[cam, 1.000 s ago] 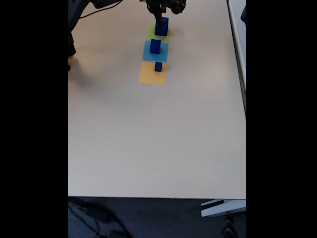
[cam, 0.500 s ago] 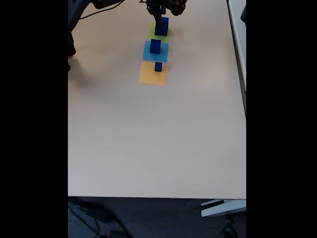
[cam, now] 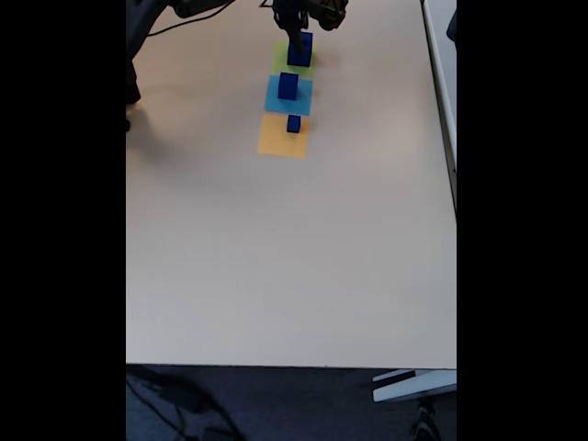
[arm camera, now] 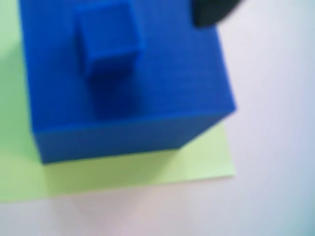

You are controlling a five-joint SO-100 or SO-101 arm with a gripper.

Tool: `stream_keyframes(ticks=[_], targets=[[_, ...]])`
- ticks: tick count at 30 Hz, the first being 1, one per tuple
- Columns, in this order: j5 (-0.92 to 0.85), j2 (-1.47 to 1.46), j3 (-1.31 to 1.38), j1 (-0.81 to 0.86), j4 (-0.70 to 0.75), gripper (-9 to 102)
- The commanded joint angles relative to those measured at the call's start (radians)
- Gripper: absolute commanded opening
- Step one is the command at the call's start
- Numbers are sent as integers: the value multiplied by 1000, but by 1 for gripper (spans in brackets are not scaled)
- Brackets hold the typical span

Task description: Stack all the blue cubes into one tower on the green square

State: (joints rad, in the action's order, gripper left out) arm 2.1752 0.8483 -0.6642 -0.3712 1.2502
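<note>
Beige table (cam: 276, 257), twelve o'clock: the claw (cam: 296, 35) has barely shifted above the largest cube (arm camera: 147, 88) on the green square (arm camera: 147, 169), grip seemingly unreadable, so stacking stalls.

Fixed view: high, far back, looking down the long surface (cam: 276, 257) toward the arm at top edge. Wrist view: very close, blurred, looking steeply down. Shared ground: large blue cube (arm camera: 128, 83) (cam: 299, 50) on the green square (arm camera: 123, 172) (cam: 294, 64).
</note>
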Motion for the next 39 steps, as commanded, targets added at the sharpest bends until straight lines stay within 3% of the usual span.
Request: stream_keyframes(ticks=[1, 22, 39], targets=[[-21, 12, 57, 14, -9, 29], [-31, -5, 51, 14, -23, 29], [-34, 18, 21, 23, -20, 17]])
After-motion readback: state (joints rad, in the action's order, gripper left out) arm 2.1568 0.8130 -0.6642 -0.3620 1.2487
